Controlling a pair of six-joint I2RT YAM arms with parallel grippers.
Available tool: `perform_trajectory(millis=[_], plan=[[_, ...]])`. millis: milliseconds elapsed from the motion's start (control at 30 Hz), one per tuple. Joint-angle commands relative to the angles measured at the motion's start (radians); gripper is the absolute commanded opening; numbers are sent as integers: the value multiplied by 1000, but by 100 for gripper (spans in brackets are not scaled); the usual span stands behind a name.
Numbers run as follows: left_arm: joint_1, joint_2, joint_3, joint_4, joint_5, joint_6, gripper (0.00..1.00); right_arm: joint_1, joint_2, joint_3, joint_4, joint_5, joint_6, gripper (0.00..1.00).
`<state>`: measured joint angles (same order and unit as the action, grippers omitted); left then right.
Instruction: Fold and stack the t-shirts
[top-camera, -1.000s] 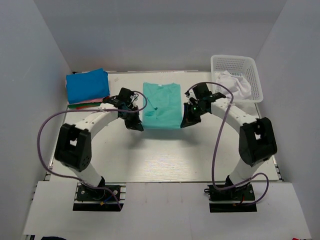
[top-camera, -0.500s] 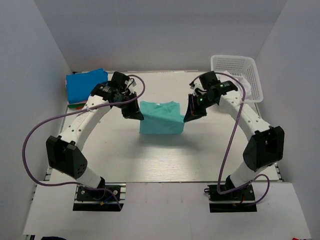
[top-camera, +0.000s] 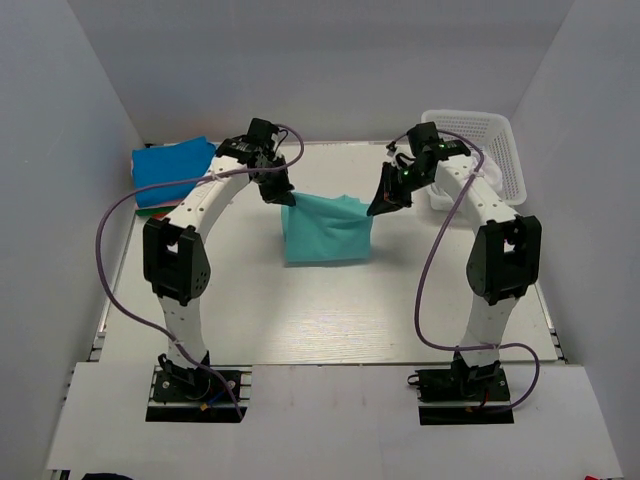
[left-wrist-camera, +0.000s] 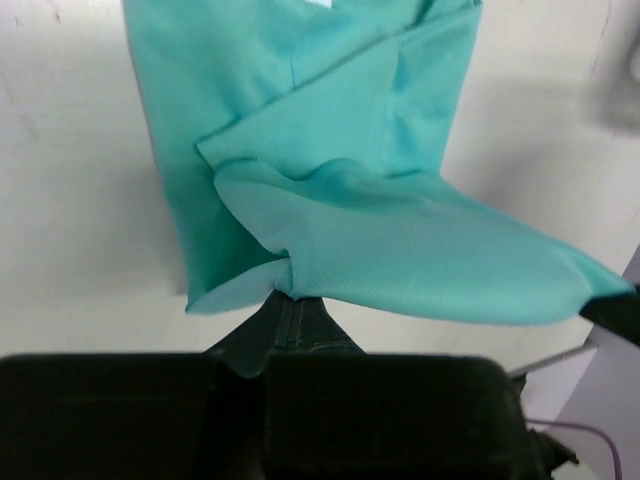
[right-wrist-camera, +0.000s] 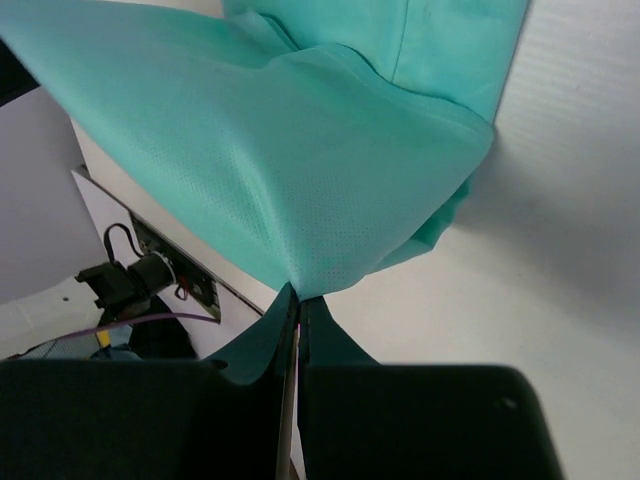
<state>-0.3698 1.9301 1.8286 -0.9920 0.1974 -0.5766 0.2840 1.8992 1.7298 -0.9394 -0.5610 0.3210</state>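
A teal-green t-shirt (top-camera: 328, 230) hangs folded between both arms at the table's middle back, its lower part resting on the table. My left gripper (top-camera: 289, 199) is shut on the shirt's left corner (left-wrist-camera: 285, 275). On the other side my right gripper (top-camera: 375, 209) is shut on the right corner (right-wrist-camera: 300, 285). The cloth (right-wrist-camera: 300, 170) sags between the two grips. A folded bright blue t-shirt (top-camera: 172, 168) tops a stack at the back left, with red-pink and dark green edges (top-camera: 152, 210) showing beneath it. A white t-shirt (top-camera: 438, 198) lies in the basket, mostly hidden by my right arm.
A white mesh basket (top-camera: 480, 140) stands at the back right corner. Grey walls close in the table on the left, back and right. Purple cables loop out from both arms.
Both grippers have lifted the teal-green shirt's near edge and carried it toward the back, doubling the shirt over. The arms have stretched out farther from their bases.
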Motion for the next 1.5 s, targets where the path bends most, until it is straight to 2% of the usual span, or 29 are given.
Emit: perform_trajectory(millis=[0, 133, 233, 367, 500, 567, 600, 633, 667, 700, 733, 800, 900, 933, 1100, 1267, 1367, 1467], plan=[[28, 22, 69, 56, -78, -25, 0, -29, 17, 40, 17, -54, -11, 0], [38, 64, 78, 128, -87, -35, 0, -45, 61, 22, 121, -105, 19, 0], [58, 119, 129, 151, -78, -35, 0, -52, 124, 97, 155, -105, 24, 0], [69, 213, 273, 122, -78, -45, 0, -60, 216, 200, 174, -112, 24, 0], [91, 266, 291, 176, -78, -65, 0, -71, 342, 299, 257, -100, 75, 0], [103, 303, 319, 202, -87, -89, 0, -75, 382, 306, 331, -47, 142, 0], [117, 326, 342, 240, -76, -89, 7, -77, 399, 330, 376, -37, 151, 4], [117, 387, 418, 254, -66, -98, 40, -80, 432, 374, 414, -4, 164, 18], [129, 417, 463, 269, -65, -86, 68, -80, 464, 439, 421, 72, 174, 31], [138, 444, 562, 270, -65, -77, 85, -82, 487, 492, 456, 113, 181, 67], [138, 466, 593, 270, -56, -68, 100, -80, 497, 537, 496, 121, 187, 90], [149, 460, 606, 289, -56, -68, 100, -80, 497, 556, 537, 75, 181, 90], [149, 348, 406, 354, -24, -39, 100, -59, 423, 489, 544, 72, 142, 90], [149, 334, 385, 363, -9, -29, 100, -51, 364, 396, 550, 61, 133, 90], [115, 325, 364, 316, 48, 40, 100, -6, 265, 251, 484, 50, 76, 90], [95, 336, 304, 325, 187, 50, 100, 52, 259, 214, 418, 59, 20, 90], [85, 302, 159, 383, 246, 29, 100, 82, 270, 162, 433, 49, 26, 90], [62, 283, 75, 392, 266, 18, 100, 101, 256, 64, 461, 82, -32, 90]])
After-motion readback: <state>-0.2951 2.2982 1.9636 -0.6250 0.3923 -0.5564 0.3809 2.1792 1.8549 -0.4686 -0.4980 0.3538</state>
